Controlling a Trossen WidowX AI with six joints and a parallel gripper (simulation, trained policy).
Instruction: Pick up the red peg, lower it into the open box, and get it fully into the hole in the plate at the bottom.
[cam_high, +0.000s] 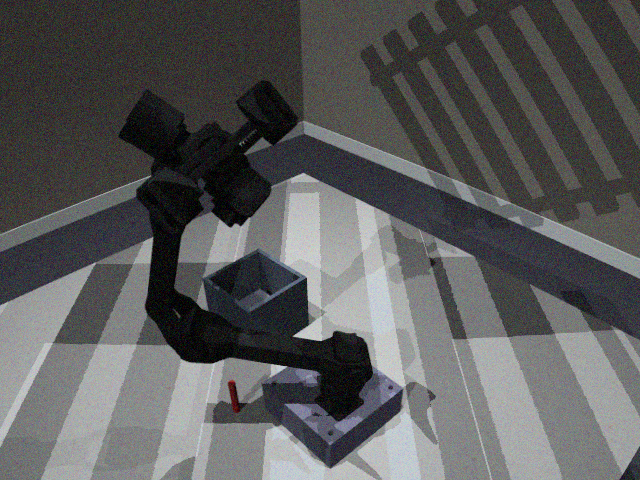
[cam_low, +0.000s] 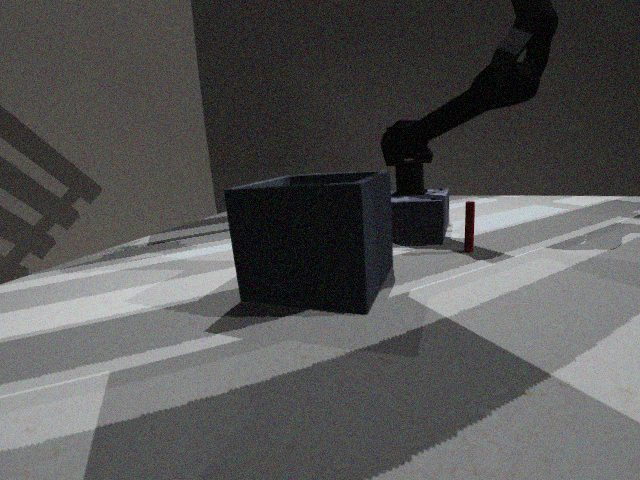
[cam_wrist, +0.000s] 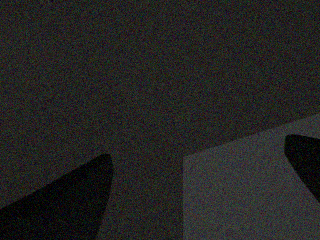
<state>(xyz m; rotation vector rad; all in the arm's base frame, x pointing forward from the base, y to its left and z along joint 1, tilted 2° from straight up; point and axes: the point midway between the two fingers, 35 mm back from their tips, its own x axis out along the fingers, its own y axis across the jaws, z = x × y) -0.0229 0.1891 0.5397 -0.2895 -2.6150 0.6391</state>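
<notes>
Top view: the red peg (cam_high: 234, 396) (cam_low: 469, 227) stands upright on the table, near and left of the open box (cam_high: 279, 310) (cam_low: 305, 248), ungrasped. The arm is raised, presumably for clearance.
Exterior view: the peg stands right of the box, farther back.
Wrist view: the gripper (cam_wrist: 196, 153) is spread almost fully, holding nothing, apparently ready for pickup.

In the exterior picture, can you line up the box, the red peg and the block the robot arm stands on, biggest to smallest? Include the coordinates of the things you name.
1. Box (cam_high: 279, 312) (cam_low: 299, 248)
2. Block (cam_high: 305, 431) (cam_low: 417, 222)
3. Red peg (cam_high: 234, 396) (cam_low: 469, 227)
</notes>
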